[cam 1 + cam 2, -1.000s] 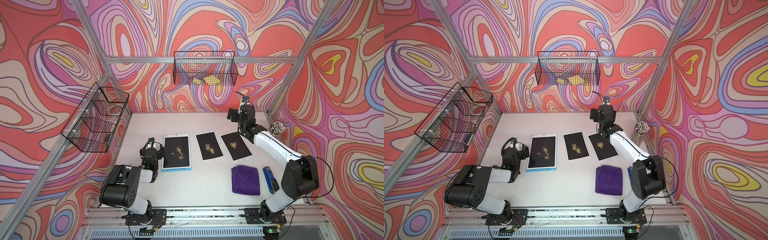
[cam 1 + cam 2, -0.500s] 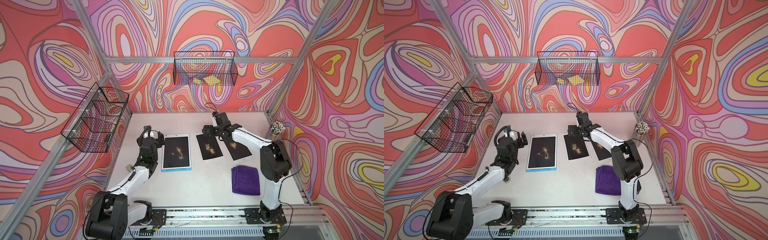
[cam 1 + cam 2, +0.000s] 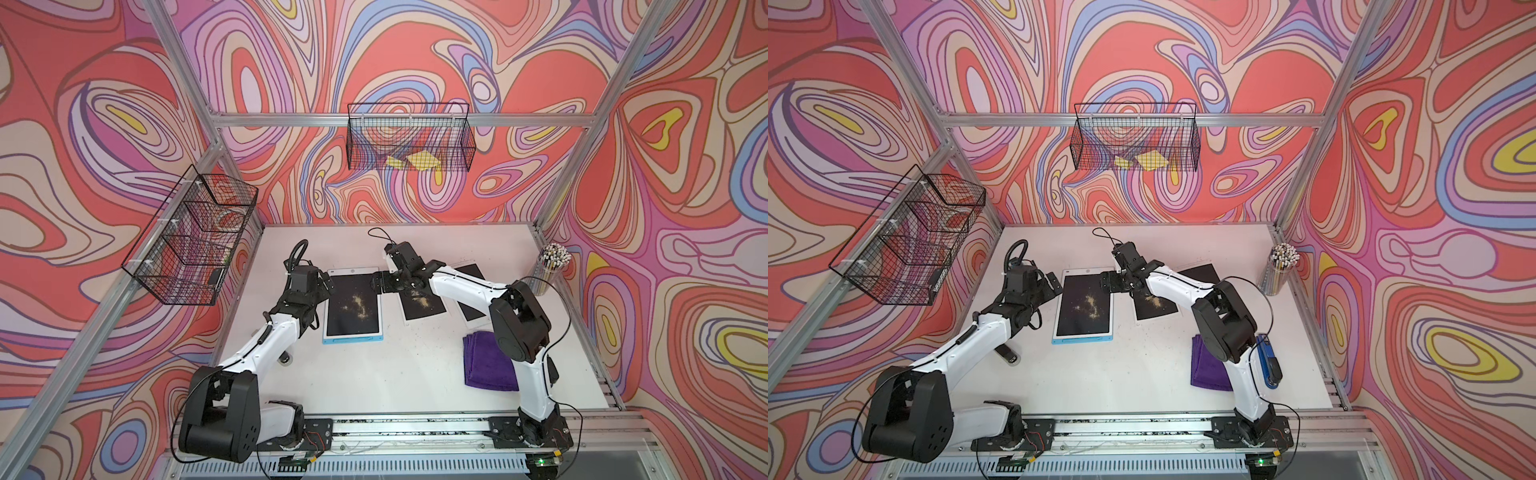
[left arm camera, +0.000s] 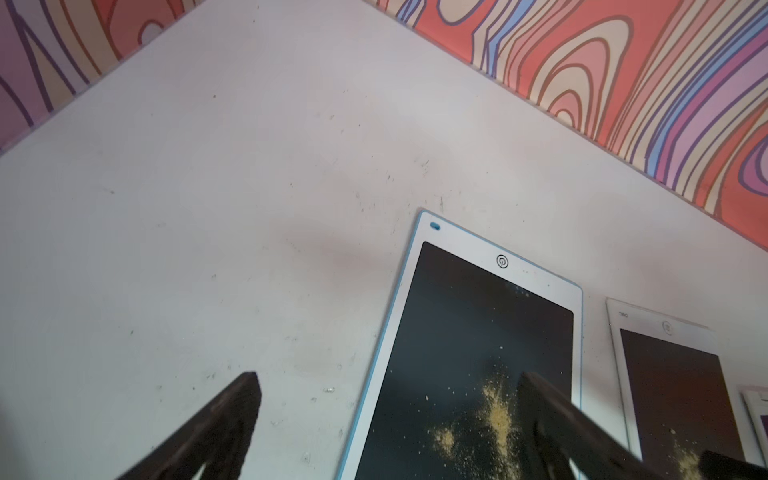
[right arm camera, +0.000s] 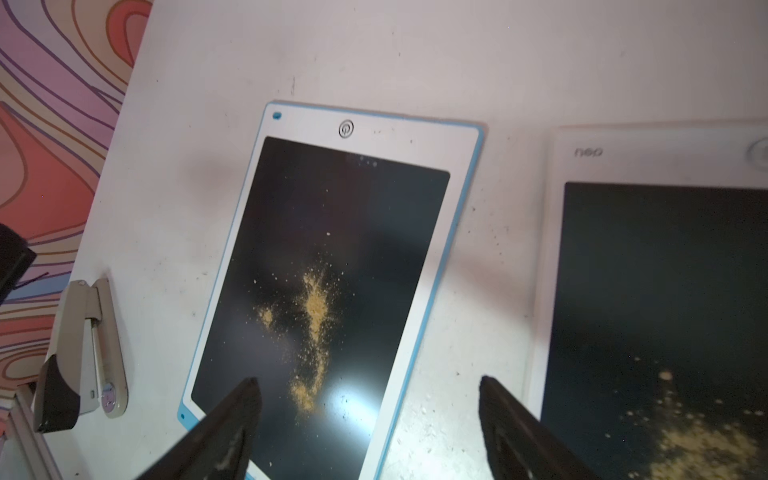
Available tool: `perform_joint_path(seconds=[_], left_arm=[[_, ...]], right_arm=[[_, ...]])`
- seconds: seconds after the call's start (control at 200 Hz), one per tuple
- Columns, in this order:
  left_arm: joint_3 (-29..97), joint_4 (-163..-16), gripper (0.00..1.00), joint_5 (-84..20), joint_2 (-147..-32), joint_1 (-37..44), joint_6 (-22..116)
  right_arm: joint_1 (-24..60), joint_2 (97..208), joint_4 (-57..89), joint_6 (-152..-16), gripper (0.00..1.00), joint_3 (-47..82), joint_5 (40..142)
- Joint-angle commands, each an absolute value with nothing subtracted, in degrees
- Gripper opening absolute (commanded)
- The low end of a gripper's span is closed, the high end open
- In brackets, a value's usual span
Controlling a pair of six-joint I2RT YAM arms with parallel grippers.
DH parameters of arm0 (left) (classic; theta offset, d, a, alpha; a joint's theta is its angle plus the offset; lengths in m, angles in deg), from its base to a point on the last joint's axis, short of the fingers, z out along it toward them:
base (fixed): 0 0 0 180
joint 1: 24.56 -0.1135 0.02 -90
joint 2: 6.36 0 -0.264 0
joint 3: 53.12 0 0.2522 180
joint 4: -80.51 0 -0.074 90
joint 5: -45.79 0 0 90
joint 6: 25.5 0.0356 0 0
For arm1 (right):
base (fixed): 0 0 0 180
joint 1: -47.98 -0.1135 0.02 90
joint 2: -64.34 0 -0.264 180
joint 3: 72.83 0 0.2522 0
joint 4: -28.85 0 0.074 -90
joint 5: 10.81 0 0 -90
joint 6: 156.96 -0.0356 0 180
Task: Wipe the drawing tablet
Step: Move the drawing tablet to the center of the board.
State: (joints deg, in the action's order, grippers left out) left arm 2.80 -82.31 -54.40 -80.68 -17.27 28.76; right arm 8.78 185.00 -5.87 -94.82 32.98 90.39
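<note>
Top views high, looking down at whole table (image 3: 374,374), wrist views close, sharing blue-rimmed tablet (image 4: 457,332)
</note>
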Motion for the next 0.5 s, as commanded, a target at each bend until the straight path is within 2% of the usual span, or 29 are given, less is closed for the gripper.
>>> perform_joint_path(seconds=[0.0, 0.13, 0.175, 0.496], left_arm=[[2.4, -78.7, 0.97, -48.9, -80.8, -20.1, 23.2], [0.0, -84.0, 0.79, -37.7, -83.9, -22.8, 22.1], [-0.7, -86.1, 0.75, -35.1, -85.1, -23.0, 21.1], [-1.0, -88.5, 0.76, -31.2, -92.2, -23.0, 20.3]], right_arm=[[8.9, 185.7, -5.4, -98.5, 0.82, 32.0, 93.4], [8.9, 186.6, -6.0, -98.3, 0.83, 31.9, 94.5], [8.9, 186.7, -5.9, -98.4, 0.83, 31.6, 94.6], [8.5, 187.1, -4.0, -99.0, 0.85, 28.0, 97.2]])
